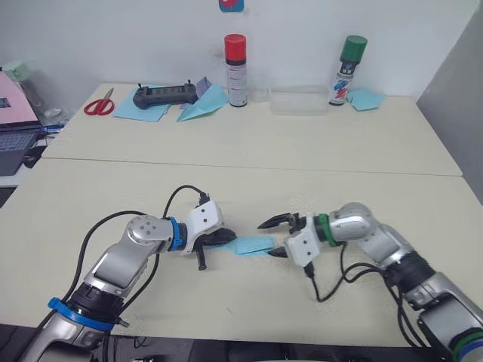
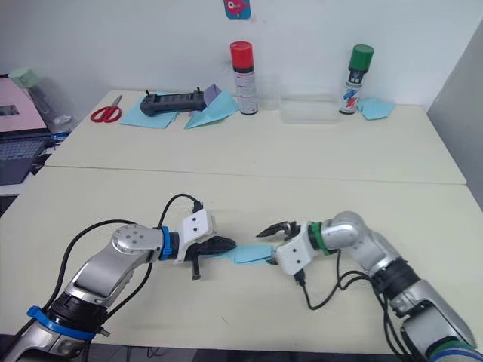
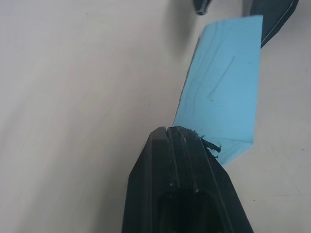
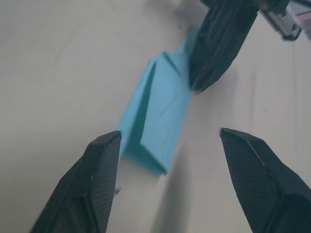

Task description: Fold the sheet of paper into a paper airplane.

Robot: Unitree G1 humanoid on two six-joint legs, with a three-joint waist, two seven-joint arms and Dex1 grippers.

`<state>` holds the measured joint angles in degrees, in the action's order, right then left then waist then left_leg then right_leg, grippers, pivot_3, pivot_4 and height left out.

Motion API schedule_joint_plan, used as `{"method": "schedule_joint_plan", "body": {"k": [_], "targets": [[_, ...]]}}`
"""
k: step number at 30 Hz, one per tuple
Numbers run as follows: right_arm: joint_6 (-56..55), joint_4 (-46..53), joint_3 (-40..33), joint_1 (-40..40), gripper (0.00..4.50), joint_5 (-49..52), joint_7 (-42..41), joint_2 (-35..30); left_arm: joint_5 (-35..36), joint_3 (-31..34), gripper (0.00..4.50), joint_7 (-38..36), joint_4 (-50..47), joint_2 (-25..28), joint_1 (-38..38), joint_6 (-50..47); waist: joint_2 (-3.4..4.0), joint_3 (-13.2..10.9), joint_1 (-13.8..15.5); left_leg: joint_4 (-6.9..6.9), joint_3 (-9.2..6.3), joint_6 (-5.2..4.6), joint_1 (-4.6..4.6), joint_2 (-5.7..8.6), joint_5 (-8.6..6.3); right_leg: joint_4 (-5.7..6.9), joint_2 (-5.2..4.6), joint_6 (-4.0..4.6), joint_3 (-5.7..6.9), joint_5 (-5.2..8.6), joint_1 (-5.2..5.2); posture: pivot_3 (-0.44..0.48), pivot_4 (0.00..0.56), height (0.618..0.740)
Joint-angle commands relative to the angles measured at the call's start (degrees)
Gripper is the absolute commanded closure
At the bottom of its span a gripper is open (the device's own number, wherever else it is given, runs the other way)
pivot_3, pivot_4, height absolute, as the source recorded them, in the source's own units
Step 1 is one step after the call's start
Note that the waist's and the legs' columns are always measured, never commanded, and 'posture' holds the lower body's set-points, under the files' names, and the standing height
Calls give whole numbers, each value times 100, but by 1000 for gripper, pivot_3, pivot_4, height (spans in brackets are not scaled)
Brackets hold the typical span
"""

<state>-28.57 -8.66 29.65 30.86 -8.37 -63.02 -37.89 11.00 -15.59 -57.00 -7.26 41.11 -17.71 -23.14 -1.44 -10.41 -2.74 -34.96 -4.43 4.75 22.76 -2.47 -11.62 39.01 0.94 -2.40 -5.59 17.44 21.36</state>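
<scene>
Blue paper lies on the near part of the cream table [image 1: 249, 162], between the two grippers: the sheet of paper [image 1: 254, 245], already folded into a narrow layered strip with faint crease lines. The left gripper [image 1: 223, 239] has its two black fingers closed together on the left end of the sheet, pinching it. The right gripper [image 1: 276, 237] sits just at the sheet's right end with its fingers spread wide, one above and one below, holding nothing; in the right wrist view the strip's end reaches into the gap between the two fingertips [image 4: 104, 150], and I cannot tell whether either touches the paper. Black cables loop from both wrists onto the table.

Farther back, a seam crosses the table from left to right. Along the far edge, from left to right, are red-handled scissors [image 1: 99, 105], a black handheld controller [image 1: 165, 96] lying on a flat piece of light blue paper [image 1: 142, 110], and a light blue paper dart [image 1: 202, 107] with a purple scrap just beside it. Next stands a spray can with a red cap [image 1: 236, 70], then a clear plastic tray [image 1: 299, 101], a spray can with a green cap [image 1: 348, 70], and another light blue folded paper [image 1: 366, 98] at the far right. A laptop [image 1: 13, 147] sits off the table's left side.
</scene>
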Motion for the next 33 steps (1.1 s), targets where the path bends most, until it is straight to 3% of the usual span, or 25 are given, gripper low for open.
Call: {"method": "schedule_joint_plan", "body": {"k": [1,5,8,13,17,25,33], "targets": [[1123,606,-82,-348,1291,516,-814,-458,-275,-201,4500,4,155,-33,113,62,1,1,10,0,0,0,0,0,0,-1,0,-1,1,0,-1,0,150,740],[3642,1573,-705,-509,1291,1958,-482,-39,-351,-183,4500,46,195,-95,126,155,2,1,14,-1,-1,0,-1,-3,0,2,1,0,0,0,0,0,150,740],[5374,1629,-1294,-390,1462,2973,396,896,-407,-160,4500,6,214,-81,158,216,8,2,-33,-2,-2,0,-2,-6,1,10,5,1,-2,0,3,0,150,740],[6203,1566,-1060,-373,2874,2593,1327,1684,-503,-177,4500,-46,269,-34,142,313,9,3,-35,-4,-4,0,3,-5,2,5,6,-1,2,0,6,0,150,740],[6398,1558,-591,-429,4392,2162,1511,1684,-496,-171,4500,-84,274,-13,124,321,9,2,-34,3,-3,-1,12,-4,1,2,6,-1,5,1,18,0,150,740],[6791,1624,-416,-760,4455,1807,1686,1305,-523,-171,4500,-141,269,-17,116,298,9,4,-50,2,0,-1,6,-6,1,3,7,-2,3,1,14,0,150,740],[7146,1912,-1255,-1222,4455,2213,1713,737,-527,-195,4500,-164,300,-61,88,295,6,8,-40,0,0,-1,4,-4,1,-1,6,-3,2,2,7,0,150,740]]}}
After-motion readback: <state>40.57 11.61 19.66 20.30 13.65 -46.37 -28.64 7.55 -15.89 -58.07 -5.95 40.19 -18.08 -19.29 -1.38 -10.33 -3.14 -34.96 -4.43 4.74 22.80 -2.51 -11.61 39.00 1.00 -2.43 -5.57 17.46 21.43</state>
